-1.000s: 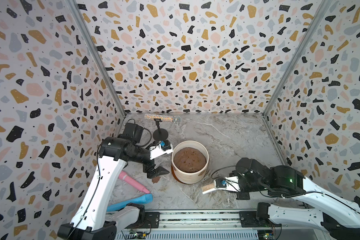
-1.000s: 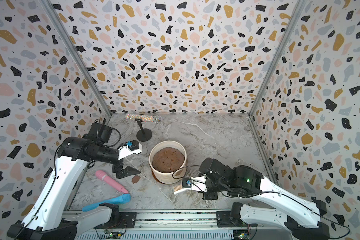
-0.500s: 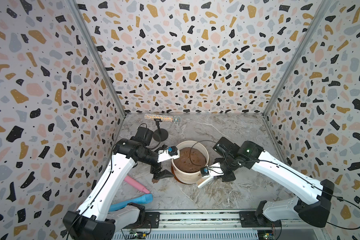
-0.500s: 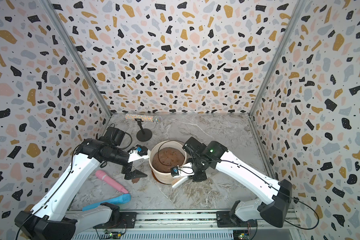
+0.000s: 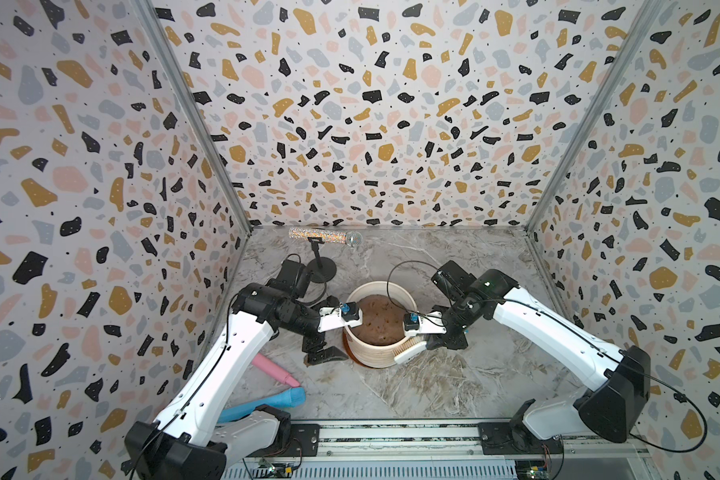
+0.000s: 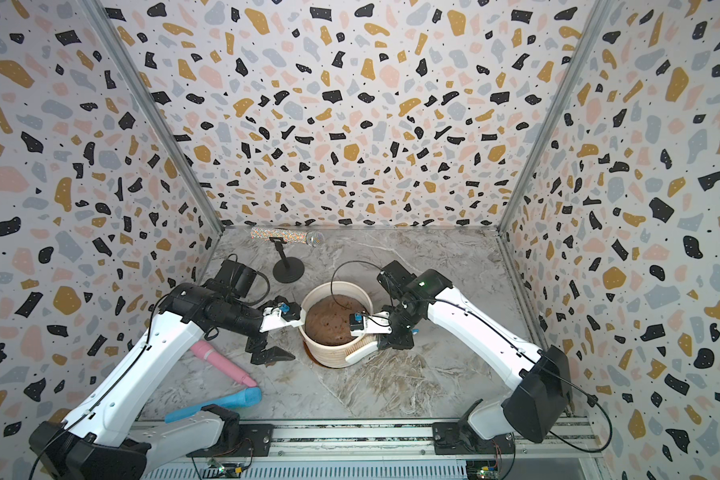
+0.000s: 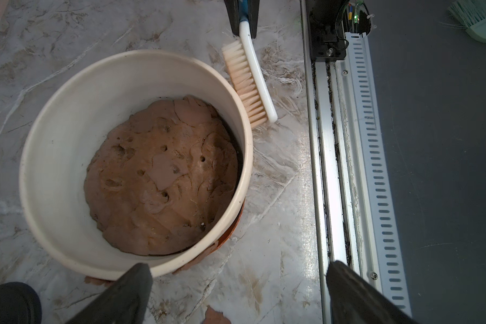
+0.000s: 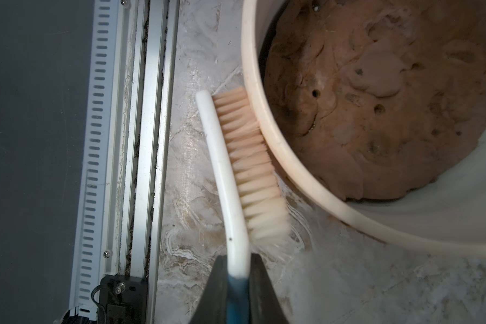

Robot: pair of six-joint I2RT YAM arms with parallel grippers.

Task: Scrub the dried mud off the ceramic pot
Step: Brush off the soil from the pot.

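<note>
The right hand (image 8: pixel 237 263) is clamping a white plastic brush (image 8: pixel 227 179), its pale bristles (image 8: pixel 253 168) touching the cream ribbed ceramic pot (image 5: pixel 375 353), which is standing midway between the marbled desk's (image 5: pixel 433 386) side edges. The left hand (image 7: pixel 237 270) is gaping wide beside its rim.

No text, label, brand, number or sign can be read in any view. The ceramic pot (image 5: pixel 368 353) and the scrub brush (image 8: pixel 227 168) carry no legible marking.
</note>
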